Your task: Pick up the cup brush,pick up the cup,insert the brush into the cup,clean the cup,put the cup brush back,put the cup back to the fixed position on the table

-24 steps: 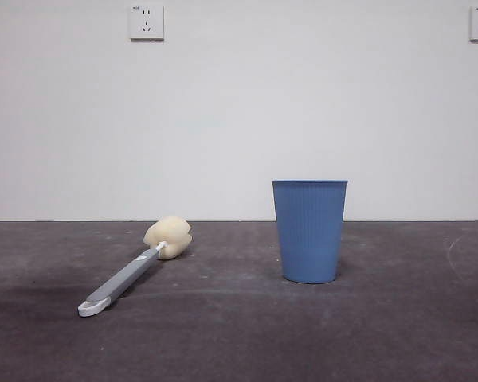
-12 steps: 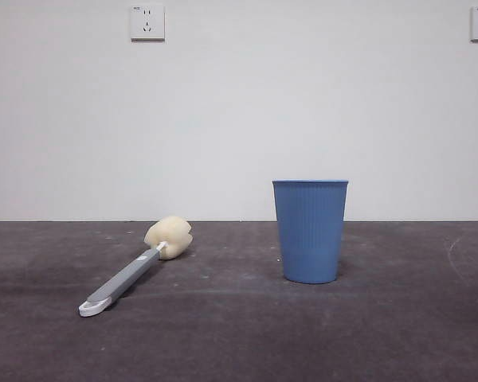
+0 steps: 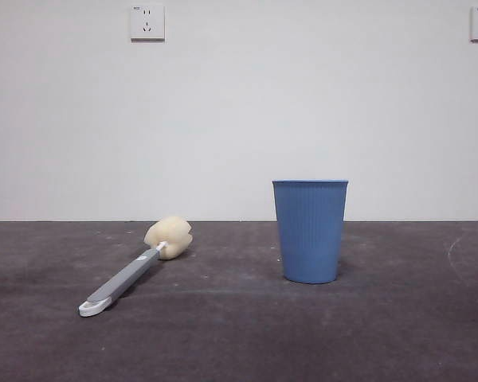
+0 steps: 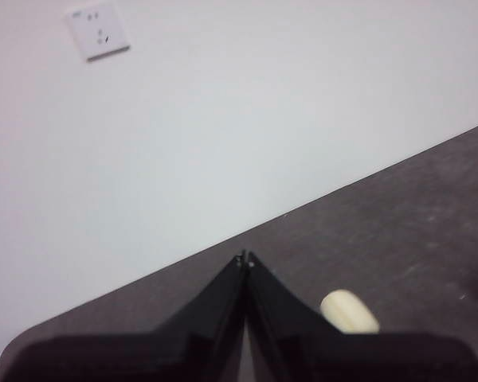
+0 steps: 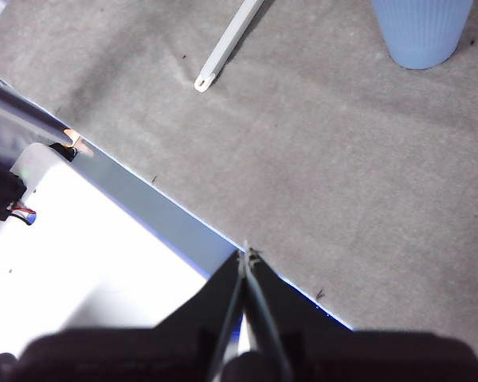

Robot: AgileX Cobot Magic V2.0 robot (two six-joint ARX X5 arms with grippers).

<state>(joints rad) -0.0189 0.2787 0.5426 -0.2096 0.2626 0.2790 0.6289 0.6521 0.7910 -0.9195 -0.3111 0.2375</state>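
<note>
On the surface (image 3: 239, 334) nearest me lies the brush (image 3: 131, 272), white loop toward the camera, sponge head farther back. Cup (image 3: 310, 231) stands upright well off to its side. Both my left gripper (image 4: 244, 259) and right gripper (image 5: 245, 255) are pinched together, holding nothing.

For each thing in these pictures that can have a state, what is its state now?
cup brush: lying flat on the table, not held, sponge head toward the wall.
cup: standing upright, mouth up, apart from the brush, not held.
left pincer: shut, holding nothing, above the table.
right pincer: shut, holding nothing, over the table's edge.
</note>
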